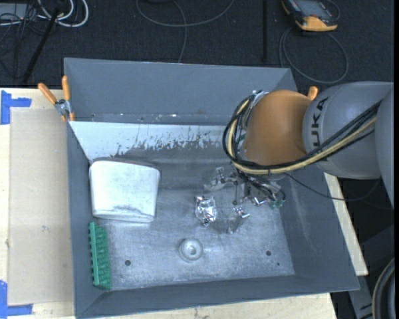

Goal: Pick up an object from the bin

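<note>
The gripper (pixel 238 208) hangs low over the floor of the bin (pixel 159 92), right of centre, beneath the arm's orange cover (pixel 276 126) and looped cables (pixel 234 135). The cover and the metal linkage mask its tips, so it cannot be told whether the gripper is spread or pressed together. No held thing can be confirmed.

Hazards, in order of size:

1. Bin. The orange cover stands close to the sloped rear wall and the gripper is near the metal floor. Further descent or a rearward swing risks hard contact.
2. White folded cloth (pixel 123 190). It lies at the left of the floor, well apart from the gripper. If it were chosen, a pinch would likely lift one layer only and the rest would unfold and drag.
3. Green toothed strip (pixel 100 254). It lies along the foot of the left wall, at the front corner. The adjacent wall leaves little room for a straddle.
4. Crumpled silver foil lump (pixel 206 209). It lies mid-floor, just beside the gripper on the left, and is the nearest candidate. It looks light and irregular. An off-centre closure would probably nudge it aside or crush it without securing it.
5. Round clear disc (pixel 191 248). It lies flat nearer the front wall. Its low profile invites skidding across the floor.
</note>
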